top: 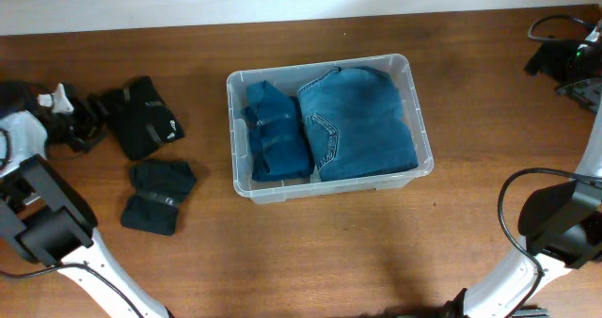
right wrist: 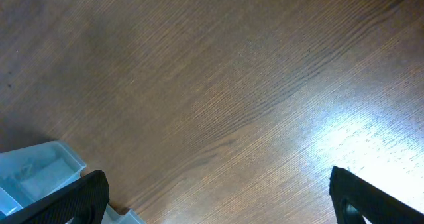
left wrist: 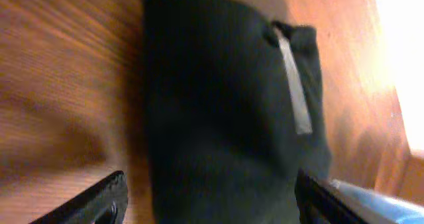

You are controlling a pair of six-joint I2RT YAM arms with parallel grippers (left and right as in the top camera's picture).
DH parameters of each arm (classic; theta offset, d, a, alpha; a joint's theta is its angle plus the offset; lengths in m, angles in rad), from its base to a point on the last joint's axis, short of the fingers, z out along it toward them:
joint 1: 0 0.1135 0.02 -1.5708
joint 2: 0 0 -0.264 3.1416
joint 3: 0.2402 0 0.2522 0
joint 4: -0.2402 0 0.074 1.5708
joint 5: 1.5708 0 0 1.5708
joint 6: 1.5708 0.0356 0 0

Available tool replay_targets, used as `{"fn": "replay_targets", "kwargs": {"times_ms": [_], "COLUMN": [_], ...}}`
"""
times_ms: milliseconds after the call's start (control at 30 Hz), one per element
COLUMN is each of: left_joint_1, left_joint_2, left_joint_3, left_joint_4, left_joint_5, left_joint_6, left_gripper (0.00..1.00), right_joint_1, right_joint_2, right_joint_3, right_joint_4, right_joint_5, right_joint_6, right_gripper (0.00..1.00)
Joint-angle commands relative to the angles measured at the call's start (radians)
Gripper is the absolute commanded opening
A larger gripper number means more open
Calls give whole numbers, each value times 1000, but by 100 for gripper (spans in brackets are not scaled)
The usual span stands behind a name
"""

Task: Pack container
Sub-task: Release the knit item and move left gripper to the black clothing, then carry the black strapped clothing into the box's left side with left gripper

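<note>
Container point(top: 329, 188) sits mid-worktop point(top: 376, 252), about half done: jeans point(top: 362, 120) and a smaller denim piece point(top: 275, 135) are inside. The upper dark garment point(top: 146, 119) and lower dark garment point(top: 158, 198) are left outside. Left jaws apart, straddling the upper one; right jaws apart over bare wood.

The container point(top: 329, 186) is a clear rectangular plastic bin with rounded corners, standing upright and lidless mid-table, slightly skewed. It holds 2 folded denim pieces side by side: blue jeans point(top: 362, 120) on the right, a darker piece point(top: 275, 135) on the left.
</note>
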Motion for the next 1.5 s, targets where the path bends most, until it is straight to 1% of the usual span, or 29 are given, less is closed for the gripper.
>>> {"fn": "replay_targets", "kwargs": {"times_ms": [0,133,233,267,300,367,400,433,467,533,600,667,800,867,967,1133,1233,1367,1467], "left_joint_1": [-42,-84,-112,-120,-126,-131,-131,-131,-130,-128,-128,-128,-130,-130,-130,-144,-178,-259,-353], "left_joint_2": [0,1,1,1,1,1,1,1,1,-1,-5,-14,-47,-76,-133,-261,-348,-443,-490], "left_joint_3": [-77,-116,-132,-132,-132,-132,-132,-132,-131,-123,-102,-72,19,65,116,139,139,139,139], "left_joint_4": [92,179,222,227,231,234,233,233,233,233,224,196,78,25,-44,-110,-165,-237,-295], "left_joint_5": [70,69,23,10,0,-10,-10,-9,-8,17,73,117,183,264,318,319,307,222,92], "left_joint_6": [-8,-24,-86,-97,-105,-116,-146,-162,-180,-194,-195,-200,-277,-283,-282,-253,-211,-191,-193], "left_gripper": [81,82,82,79,71,39,12,7,5,3,1,1,1,1,1,1,1,1,1], "right_joint_1": [-2,-2,-2,-2,-2,-2,-2,-2,-2,-2,-2,-2,-2,-2,-2,-2,-2,-2,-2], "right_joint_2": [0,0,0,0,0,0,0,0,0,0,0,0,0,0,0,0,0,0,0], "right_joint_3": [-3,-3,-3,-3,-3,-3,-3,-3,-3,-3,-3,-3,-3,-3,-3,-3,-3,-3,-3], "right_joint_4": [0,0,0,0,0,0,0,0,0,0,0,0,0,0,0,0,0,0,0], "right_joint_5": [5,5,5,5,6,5,5,5,5,5,6,5,5,5,5,5,5,5,6], "right_joint_6": [8,8,8,8,8,8,8,8,8,8,8,8,8,8,8,8,8,8,8], "right_gripper": [99,98,99,98,99,99,98,99,99,98,99,98,99,98,99,99,98,99,99]}}
